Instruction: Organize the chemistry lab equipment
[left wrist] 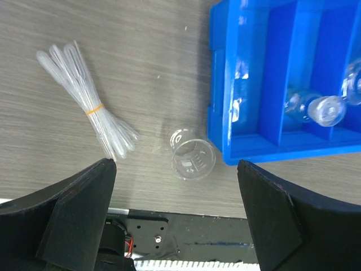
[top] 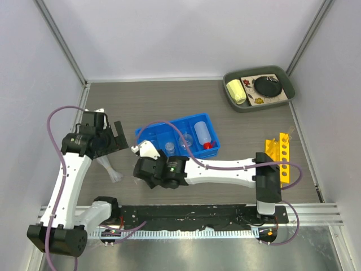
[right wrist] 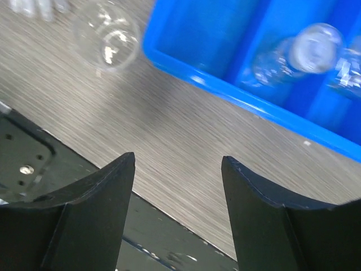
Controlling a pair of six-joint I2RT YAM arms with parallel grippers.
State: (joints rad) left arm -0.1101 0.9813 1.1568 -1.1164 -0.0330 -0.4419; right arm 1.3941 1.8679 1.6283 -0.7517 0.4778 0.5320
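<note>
A blue divided bin [top: 163,133] holds a white squeeze bottle with a red nozzle [top: 204,136] and small clear glassware [top: 185,140]. A clear beaker [left wrist: 192,156] stands upright on the table by the bin's corner; it also shows in the right wrist view [right wrist: 109,35]. A banded bundle of clear pipettes [left wrist: 86,105] lies left of it, also in the top view [top: 110,169]. A yellow test-tube rack [top: 280,156] lies at the right. My left gripper [left wrist: 176,167] is open above the beaker. My right gripper [right wrist: 177,159] is open and empty near the bin's front edge.
A dark green tray [top: 234,103] with a yellow roll [top: 236,91] and a black disc [top: 268,86] sits at the back right corner. The black base rail [top: 186,213] runs along the near edge. Grey walls close in the table on three sides.
</note>
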